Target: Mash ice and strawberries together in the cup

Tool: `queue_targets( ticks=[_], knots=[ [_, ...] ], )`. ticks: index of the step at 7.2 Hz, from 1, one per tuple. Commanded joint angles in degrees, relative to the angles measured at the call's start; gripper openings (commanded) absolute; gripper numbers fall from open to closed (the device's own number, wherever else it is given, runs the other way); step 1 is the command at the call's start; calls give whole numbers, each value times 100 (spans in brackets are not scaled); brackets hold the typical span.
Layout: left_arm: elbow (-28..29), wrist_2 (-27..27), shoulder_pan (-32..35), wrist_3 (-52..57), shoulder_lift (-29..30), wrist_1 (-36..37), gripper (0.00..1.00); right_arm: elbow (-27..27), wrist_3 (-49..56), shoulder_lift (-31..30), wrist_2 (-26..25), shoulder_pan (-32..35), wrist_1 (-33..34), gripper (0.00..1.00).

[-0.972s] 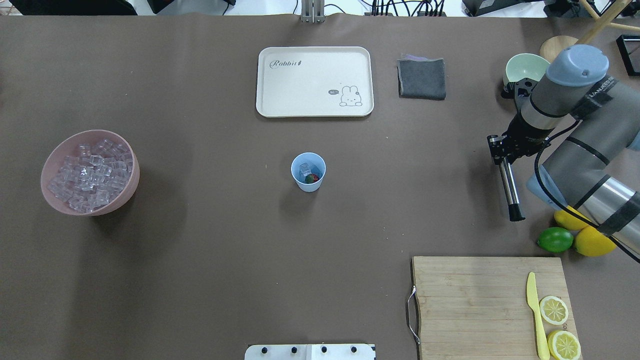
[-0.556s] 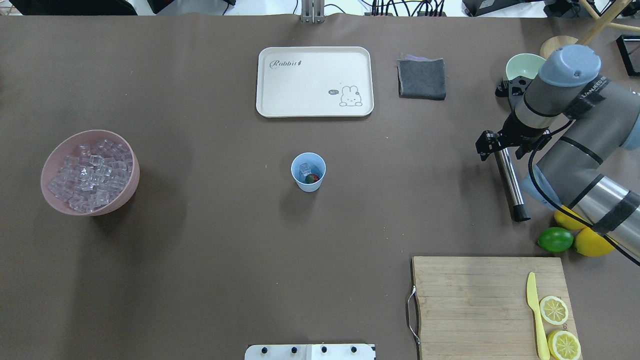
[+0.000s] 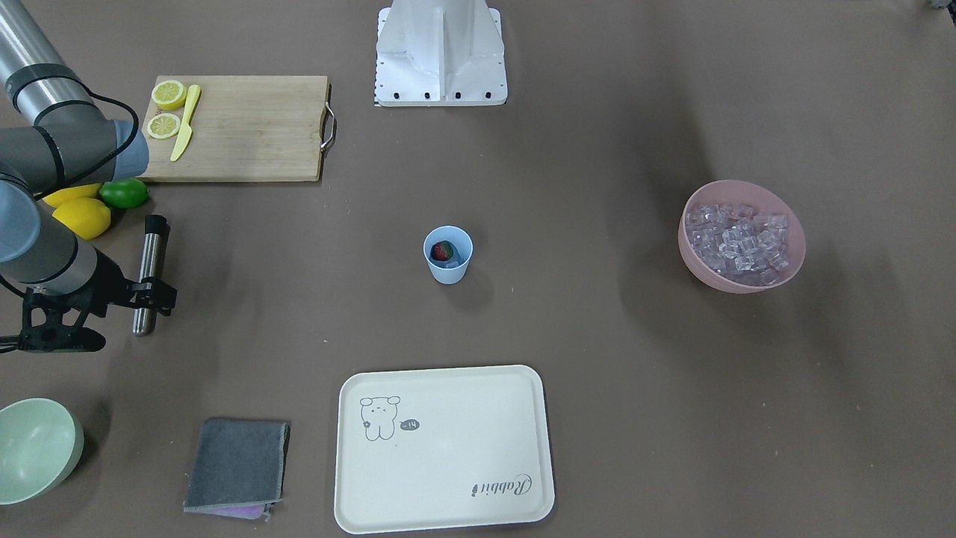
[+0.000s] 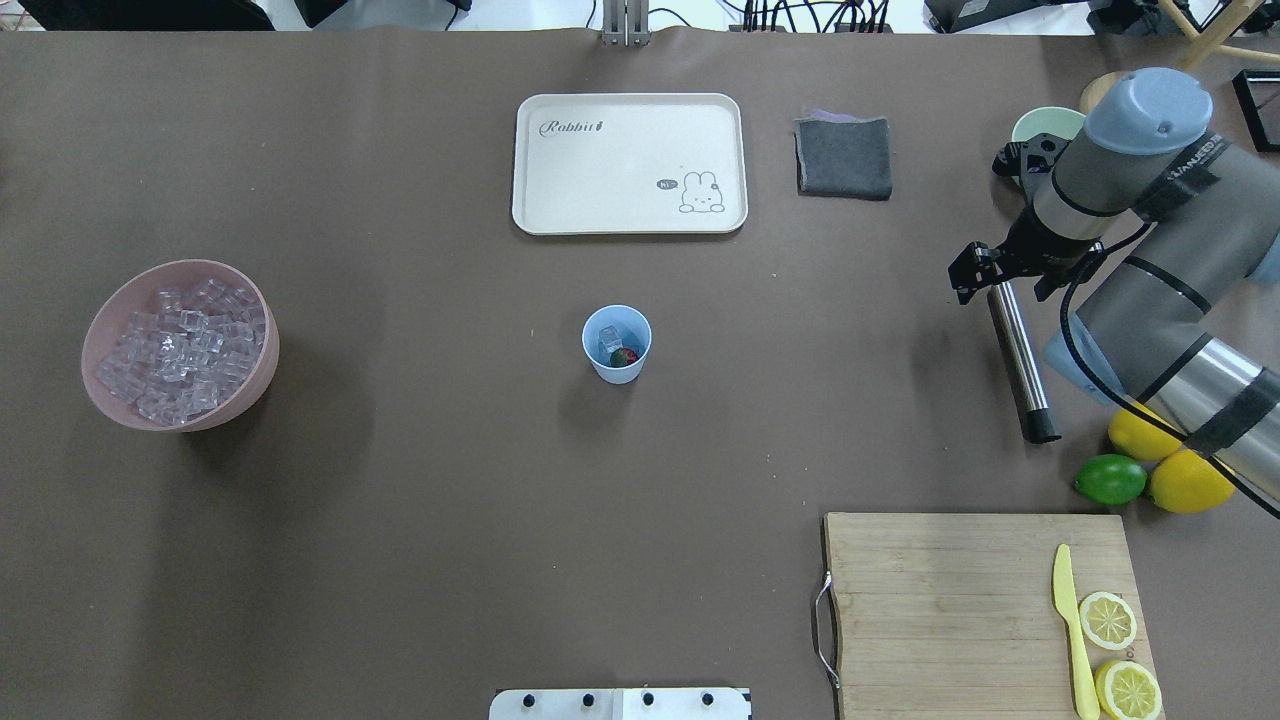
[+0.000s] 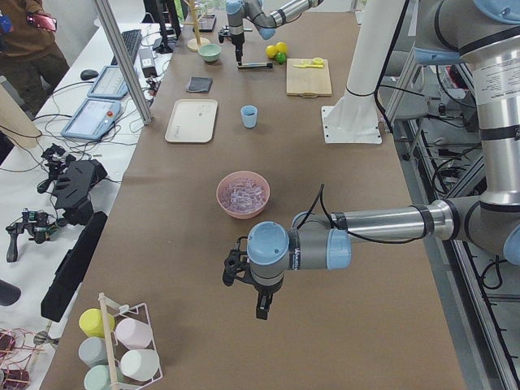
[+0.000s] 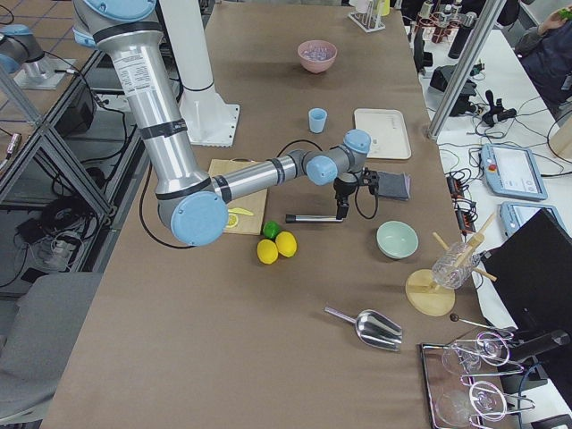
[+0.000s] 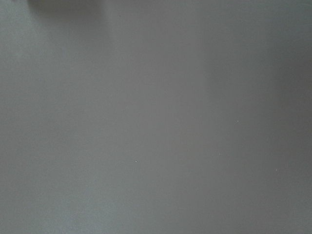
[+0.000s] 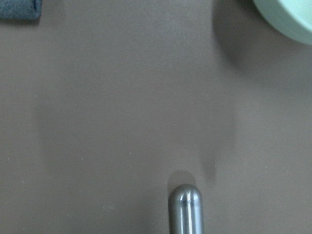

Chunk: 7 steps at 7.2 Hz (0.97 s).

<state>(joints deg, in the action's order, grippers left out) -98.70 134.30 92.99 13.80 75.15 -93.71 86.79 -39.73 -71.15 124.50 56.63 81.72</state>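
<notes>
A: Where was the right claw?
B: Over the steel end of the muddler, which lay on the bench. It was spread. I couldn't tell if the left claw, high over bare bench, was spread.
A: The cup?
B: Mid-bench, well apart, holding the strawberry and ice.

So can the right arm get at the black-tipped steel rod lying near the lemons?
Probably yes: the right gripper hangs right over the rounded end of the black-tipped steel rod, with nothing between them.
</notes>
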Motion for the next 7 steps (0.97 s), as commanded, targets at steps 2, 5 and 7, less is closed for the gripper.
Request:
queue_targets(
  ticks=[2,5,7],
  knots=[
    [0,9,0,0,0,1,99,4,990,-432,31,794,63,100],
    [0,9,-8,0,0,10,99,109,2127,-1441,22,1884,-24,100],
    [0,9,0,0,0,10,99,102,2719,-1962,-187,2290,-69,100]
  ],
)
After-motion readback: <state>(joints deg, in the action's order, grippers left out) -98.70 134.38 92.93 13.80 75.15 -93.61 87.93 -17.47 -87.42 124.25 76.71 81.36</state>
